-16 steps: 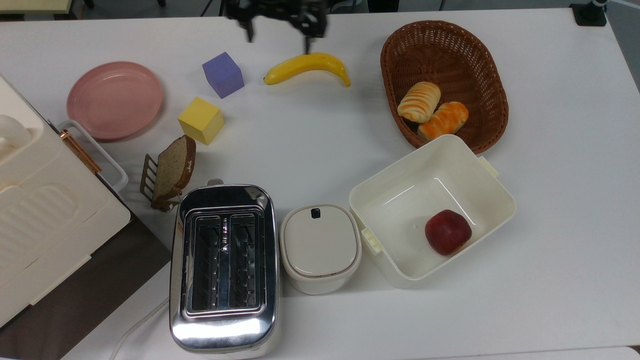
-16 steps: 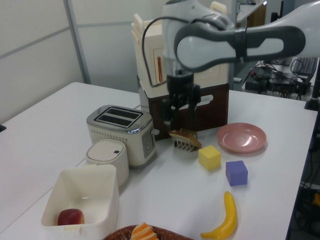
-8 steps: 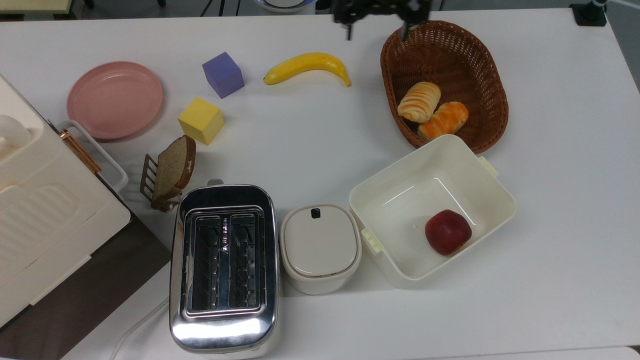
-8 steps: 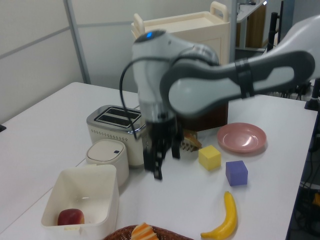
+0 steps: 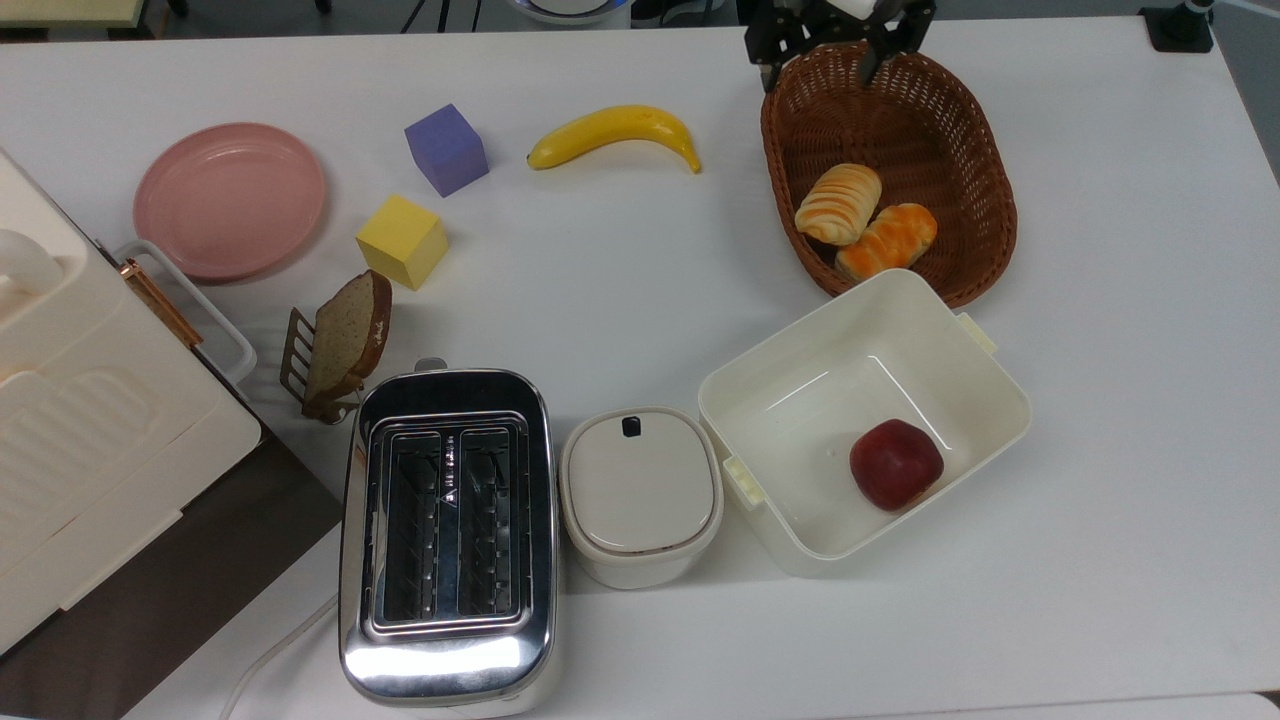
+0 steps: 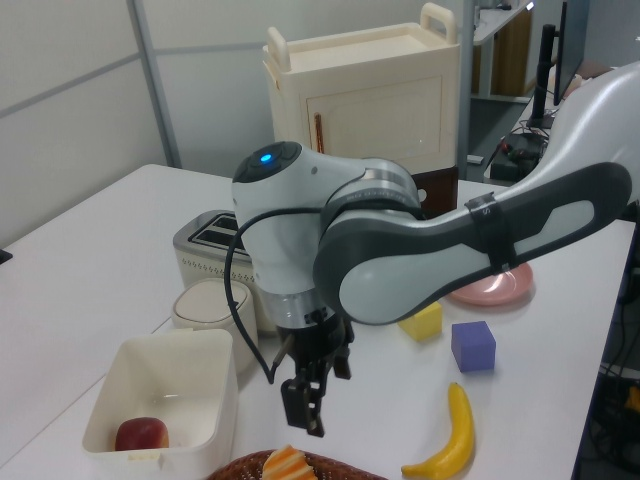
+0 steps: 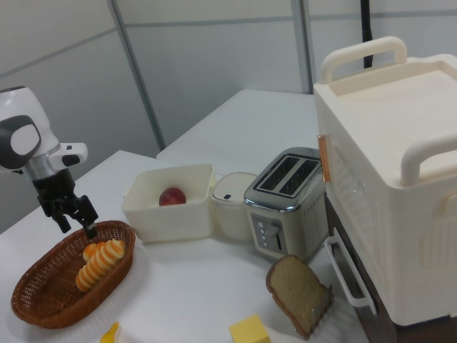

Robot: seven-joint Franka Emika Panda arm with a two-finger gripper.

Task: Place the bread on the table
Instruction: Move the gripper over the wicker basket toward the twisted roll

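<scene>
one open claw [image 5: 822, 62] (empty) above the wicker basket's [image 5: 975, 130] far end, bread [image 5: 838, 204] inside

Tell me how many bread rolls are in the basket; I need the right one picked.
2. The bread, pale and ridged, lies in the wicker basket; the deeper-orange glazed roll touches it on the top view's right.

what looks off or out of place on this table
Little stands out. The bread slice leans tilted on a small rack instead of lying flat, and an apple sits alone in the open box. Nothing is spilled or damaged.
</scene>
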